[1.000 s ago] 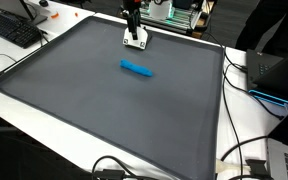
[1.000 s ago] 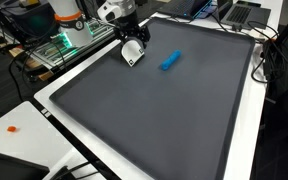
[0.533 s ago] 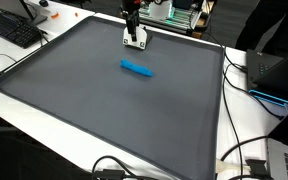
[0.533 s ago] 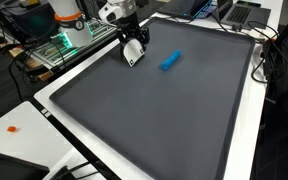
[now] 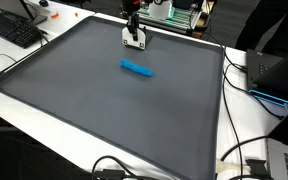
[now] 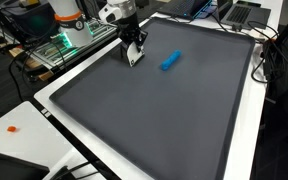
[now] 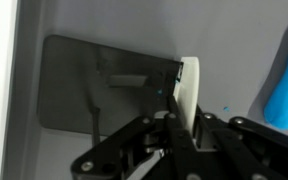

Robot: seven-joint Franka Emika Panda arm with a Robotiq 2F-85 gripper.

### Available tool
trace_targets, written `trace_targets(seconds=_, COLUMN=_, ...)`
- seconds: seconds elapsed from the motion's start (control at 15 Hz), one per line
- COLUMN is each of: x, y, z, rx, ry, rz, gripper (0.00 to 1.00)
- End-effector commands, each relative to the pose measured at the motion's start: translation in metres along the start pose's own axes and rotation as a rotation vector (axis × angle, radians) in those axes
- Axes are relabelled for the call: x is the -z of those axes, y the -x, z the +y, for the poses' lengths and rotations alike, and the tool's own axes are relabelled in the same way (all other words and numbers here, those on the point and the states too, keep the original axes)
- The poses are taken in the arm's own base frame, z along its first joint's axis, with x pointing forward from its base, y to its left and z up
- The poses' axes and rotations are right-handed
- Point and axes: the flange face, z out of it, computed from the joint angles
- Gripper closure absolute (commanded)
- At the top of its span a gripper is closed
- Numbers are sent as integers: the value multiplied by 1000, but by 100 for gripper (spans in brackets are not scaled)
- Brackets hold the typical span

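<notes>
My gripper (image 5: 134, 36) stands near the far edge of the dark grey mat (image 5: 104, 110), and also shows in an exterior view at gripper (image 6: 133, 52). It is shut on a thin white flat piece (image 7: 189, 88), which stands on edge between the black fingers (image 7: 177, 135). The same white piece (image 5: 135, 42) stands at the fingertips on the mat. A small blue oblong object (image 5: 137, 68) lies flat on the mat a short way from the gripper, apart from it; the blue object (image 6: 170, 61) shows in both exterior views, and the blue object (image 7: 284, 85) sits at the right edge of the wrist view.
The mat covers a white table (image 6: 24, 115). A keyboard (image 5: 14, 28) lies beyond one corner, a laptop (image 5: 284, 70) and cables (image 5: 239, 150) along one side. Lit electronics (image 6: 64, 45) stand behind the arm's base. A small orange bit (image 6: 14, 128) lies on the table.
The jaws have closed from wide open onto the white piece, which now shows narrower, on edge. The arm and the blue object stay where they were.
</notes>
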Motion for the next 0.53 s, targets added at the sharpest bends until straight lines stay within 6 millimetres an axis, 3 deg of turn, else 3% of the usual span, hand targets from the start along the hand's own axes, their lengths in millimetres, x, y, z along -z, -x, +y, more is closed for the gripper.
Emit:
trace_targets(seconds=0.0, x=-3, y=-2, z=1, rx=-46, ry=-6, rz=0, gripper=100)
trace_targets(seconds=0.47, x=11, y=-7, z=-5, rx=-159, ry=15, rz=-19, gripper=99)
